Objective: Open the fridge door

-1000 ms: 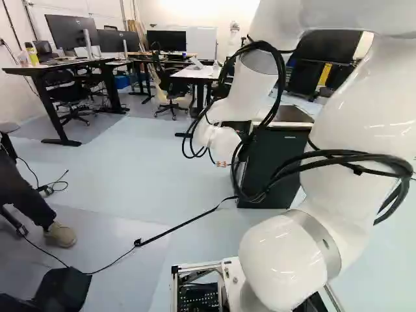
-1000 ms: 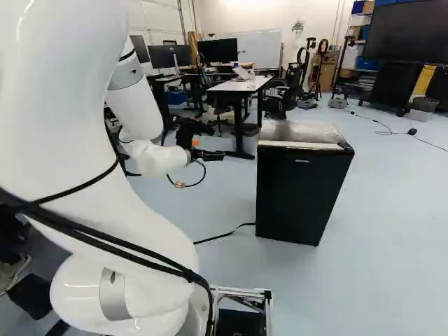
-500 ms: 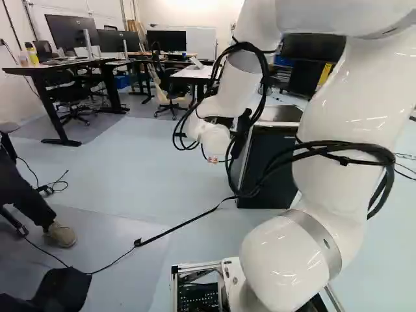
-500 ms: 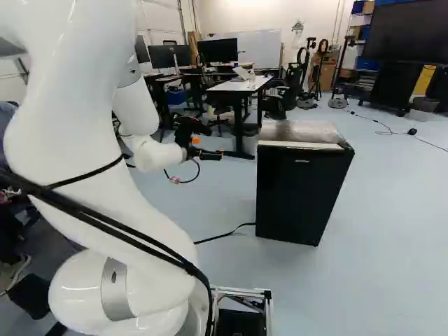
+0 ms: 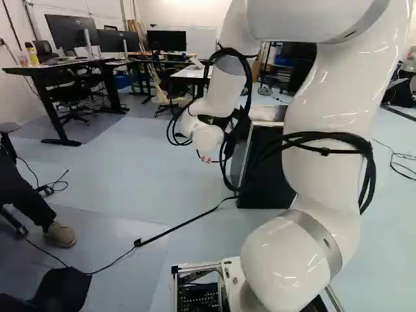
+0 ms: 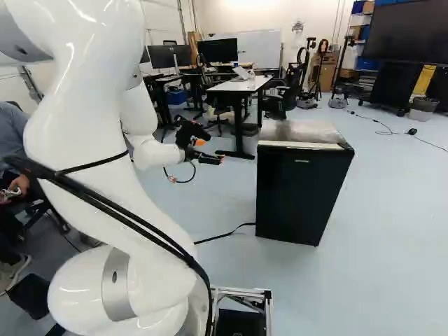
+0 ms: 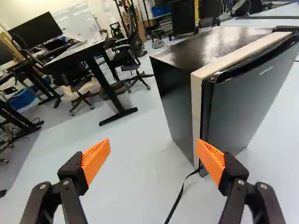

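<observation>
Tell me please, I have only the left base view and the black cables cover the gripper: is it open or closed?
Observer: Open. In the wrist view, the orange pads of the gripper stand wide apart.

Operator: Thank you. And does it touch the fridge already?

Observer: No. In the right base view it is at the left of the fridge, and floor shows between them.

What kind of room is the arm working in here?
Probably a robotics lab or workshop office: black-legged desks with dark monitors, a large white whiteboard, and a small black fridge standing on the open floor.
</observation>
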